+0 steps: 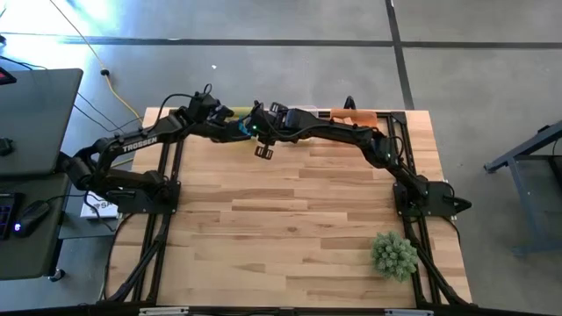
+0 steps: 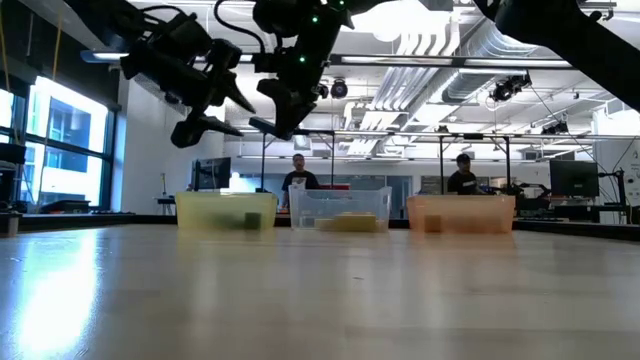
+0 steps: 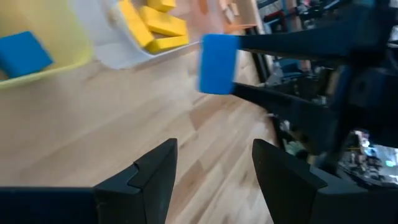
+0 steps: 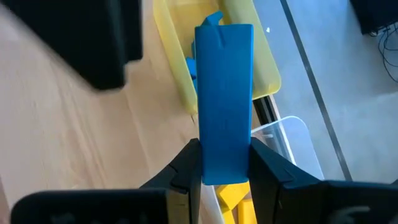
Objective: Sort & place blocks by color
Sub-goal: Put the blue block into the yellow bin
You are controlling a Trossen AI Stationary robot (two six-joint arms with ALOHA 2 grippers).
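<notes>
My right gripper is shut on a blue bar block and holds it in the air just short of the yellow bin, at the table's far edge. That bin holds other blue blocks. The clear bin beside it holds several yellow blocks. My left gripper is open and empty, raised above the wood close beside the right gripper on its left. In the left wrist view it looks across at the held bar. My right gripper pinches the blue bar between its two fingers, on two opposite side faces near one end. The bar lies across the fingers at their tips and sticks out to one side. It is lifted clear of the table.
Three bins stand in a row along the far edge: yellow, clear and orange. A spiky green plant ball sits near the table's right near corner. Bare wood spreads over the middle. People stand in the room beyond.
</notes>
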